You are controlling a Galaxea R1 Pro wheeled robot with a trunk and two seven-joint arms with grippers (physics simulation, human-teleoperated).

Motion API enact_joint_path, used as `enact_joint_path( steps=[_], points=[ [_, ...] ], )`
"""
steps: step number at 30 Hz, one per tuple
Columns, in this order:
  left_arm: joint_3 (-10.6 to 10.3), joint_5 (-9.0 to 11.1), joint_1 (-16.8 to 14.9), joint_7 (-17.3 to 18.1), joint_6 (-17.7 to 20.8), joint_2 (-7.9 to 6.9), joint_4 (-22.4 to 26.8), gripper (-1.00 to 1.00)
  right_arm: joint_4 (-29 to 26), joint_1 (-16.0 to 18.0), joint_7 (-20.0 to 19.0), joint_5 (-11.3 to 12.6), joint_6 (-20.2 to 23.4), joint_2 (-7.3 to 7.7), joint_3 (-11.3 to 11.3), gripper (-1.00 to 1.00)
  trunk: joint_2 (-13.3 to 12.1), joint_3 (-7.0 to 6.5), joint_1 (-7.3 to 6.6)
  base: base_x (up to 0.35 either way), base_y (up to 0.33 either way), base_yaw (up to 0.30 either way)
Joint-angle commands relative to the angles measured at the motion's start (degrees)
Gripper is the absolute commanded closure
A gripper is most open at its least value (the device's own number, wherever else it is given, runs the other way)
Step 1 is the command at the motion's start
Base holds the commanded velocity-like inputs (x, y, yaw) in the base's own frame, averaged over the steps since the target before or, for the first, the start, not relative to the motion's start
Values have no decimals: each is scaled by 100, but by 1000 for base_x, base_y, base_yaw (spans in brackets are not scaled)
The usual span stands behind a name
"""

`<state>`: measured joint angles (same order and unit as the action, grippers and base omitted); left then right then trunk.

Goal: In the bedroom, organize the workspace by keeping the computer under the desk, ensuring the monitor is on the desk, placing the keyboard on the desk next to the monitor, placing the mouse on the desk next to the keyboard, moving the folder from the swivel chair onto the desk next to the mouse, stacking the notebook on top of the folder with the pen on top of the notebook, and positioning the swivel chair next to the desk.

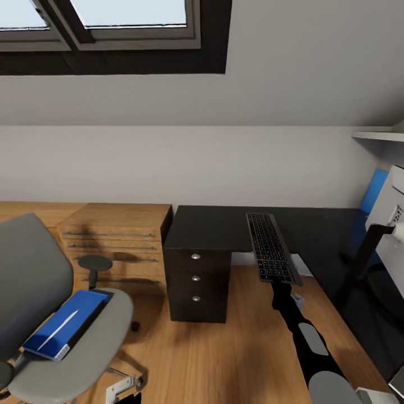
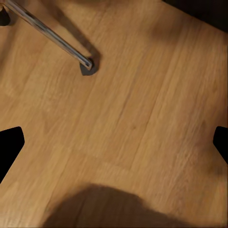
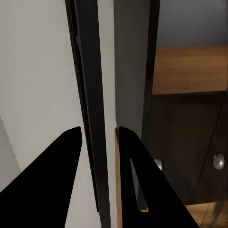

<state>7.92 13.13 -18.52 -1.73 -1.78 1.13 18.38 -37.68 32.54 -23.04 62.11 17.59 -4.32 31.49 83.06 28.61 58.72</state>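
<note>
The black keyboard (image 1: 271, 246) hangs lengthwise over the black desk (image 1: 216, 225), held by its near end in my right gripper (image 1: 281, 287). In the right wrist view the fingers (image 3: 57, 183) are shut on the keyboard's thin edge (image 3: 92, 118). The bright blue folder (image 1: 66, 324) lies on the seat of the grey swivel chair (image 1: 33, 280) at the left. The monitor (image 1: 391, 221) shows its pale back at the right edge, on a black stand (image 1: 366, 252). My left gripper (image 2: 114, 145) is open and empty over the wood floor, near a chrome chair leg (image 2: 52, 35).
Black drawers with silver knobs (image 1: 196, 278) sit under the desk's left end. A low light-wood cabinet (image 1: 118, 235) stands left of them against the wall. A blue object (image 1: 373, 191) leans behind the monitor, and a shelf (image 1: 377, 135) juts out above it.
</note>
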Motion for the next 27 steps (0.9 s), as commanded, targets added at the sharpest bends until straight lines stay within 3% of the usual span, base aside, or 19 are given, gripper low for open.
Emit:
enact_joint_path(
  steps=[1,15,27],
  points=[
    [-1,49,-3,-12,-15,2,-1,-100,-3,6,-18,64,61,-5,32,100,3,6,2,208,-147,0],
    [-1,49,-3,-12,-15,2,-1,-100,-1,7,-16,64,61,0,32,100,3,6,2,203,-135,0],
    [-1,49,-3,-12,-8,2,-1,-100,6,6,-28,64,51,-17,32,100,3,6,2,107,-14,0]
  ],
)
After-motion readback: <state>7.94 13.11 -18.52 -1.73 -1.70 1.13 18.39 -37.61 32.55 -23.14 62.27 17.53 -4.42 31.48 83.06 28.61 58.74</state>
